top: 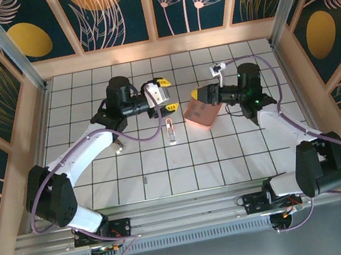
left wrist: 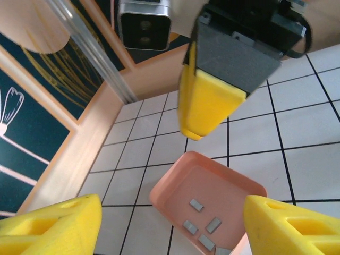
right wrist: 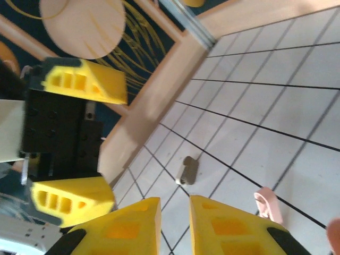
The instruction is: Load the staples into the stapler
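Note:
The stapler point(top: 170, 131), pale pink and silver, lies on the tiled floor between the two arms; its pink end point(right wrist: 268, 204) shows in the right wrist view. Several small grey staples point(left wrist: 196, 204) lie in a salmon-pink tray point(left wrist: 175, 183). My left gripper point(top: 166, 95) hovers left of the tray point(top: 204, 113) with its yellow jaws wide apart and nothing between them point(left wrist: 172, 207). My right gripper point(top: 198, 96) is at the tray's far edge, one of its yellow fingers point(left wrist: 204, 101) above the rim. Its jaws point(right wrist: 175, 212) stand a narrow gap apart with only floor showing between them.
A small grey object point(right wrist: 186, 170) lies on the tiles near the left arm's forearm point(top: 119, 148). Wooden walls with dark floral panels point(top: 156, 44) enclose the floor on three sides. The left gripper's fingers point(right wrist: 85, 79) are close in front of my right wrist.

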